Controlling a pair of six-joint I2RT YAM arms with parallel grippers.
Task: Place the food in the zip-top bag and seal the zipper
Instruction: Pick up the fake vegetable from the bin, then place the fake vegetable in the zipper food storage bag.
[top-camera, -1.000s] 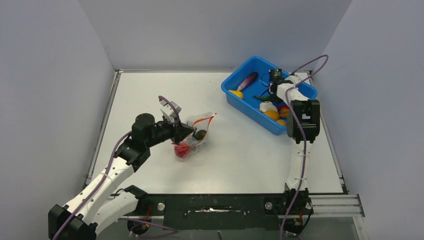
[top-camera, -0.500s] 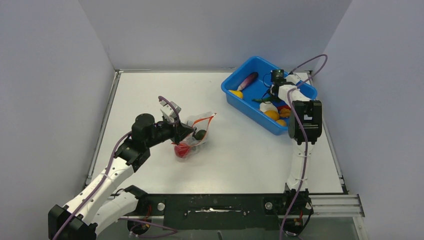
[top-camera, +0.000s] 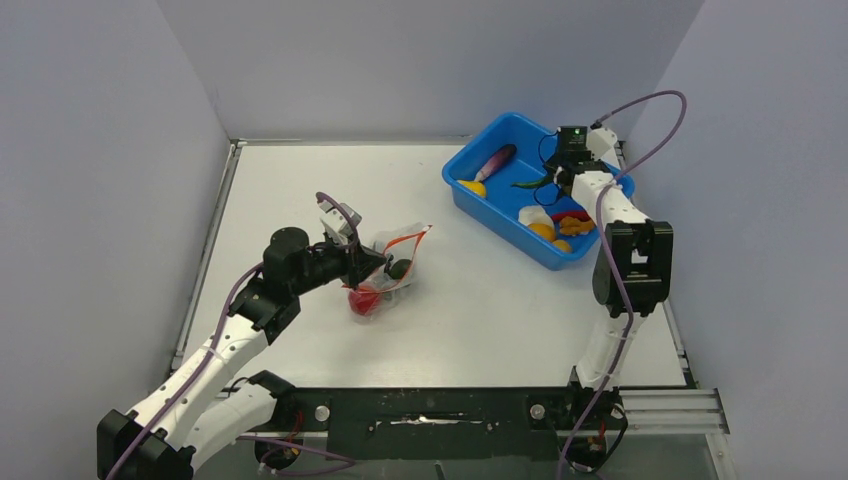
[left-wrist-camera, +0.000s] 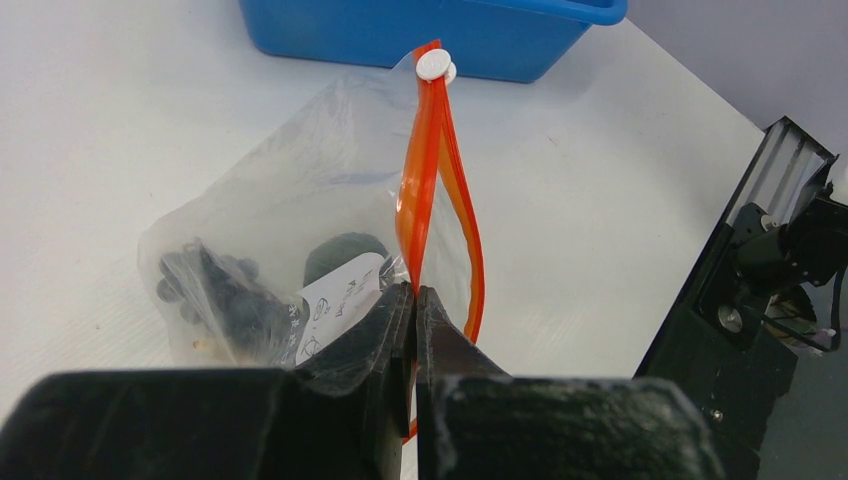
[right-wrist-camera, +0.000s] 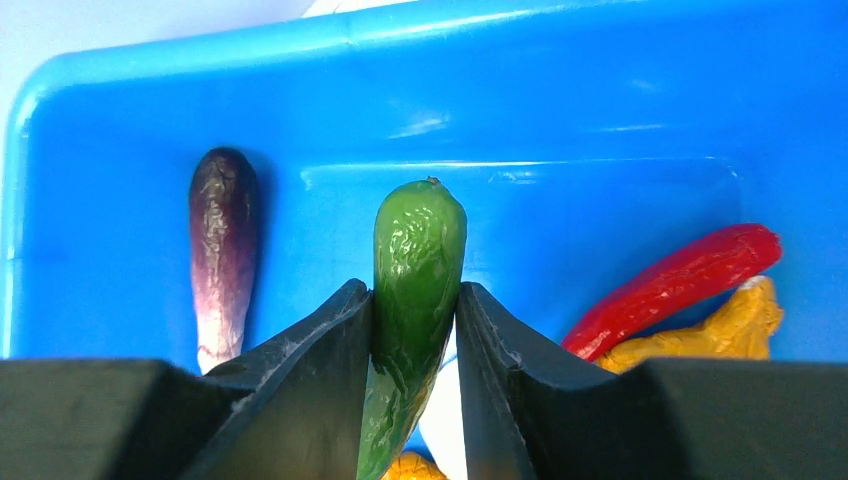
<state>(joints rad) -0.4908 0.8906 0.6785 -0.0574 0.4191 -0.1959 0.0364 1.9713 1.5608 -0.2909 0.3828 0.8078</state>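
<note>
**White counter, grey walls — partway through the loading step**

White counter boxed in by plain grey walls, blue tub at the far right, zip-top bag left of centre.

As I read it, the step in hand is loading the food. The right claw is clenched on a green piece, pinched from both sides above the tub. The purple eggplant lies off to one side of it, a red pepper and a yellow piece to the other. The left claw is clamped tight on the bag's mouth edge, right at the zipper. The zipper's two orange strips bow apart a little, so the mouth gapes only slightly. Dark grapes and a red ball sit inside the bag.

Next move, I'd guess: carry the green piece over to the bag and feed it through that gap. The gap looks narrow — probably needs the piece lined up lengthwise with the slit.

Pose-wise, the right arm stands up from its base with the elbow high and the forearm reaching back over the tub. The left arm is bent, its forearm reaching well above the counter to the bag.
</note>
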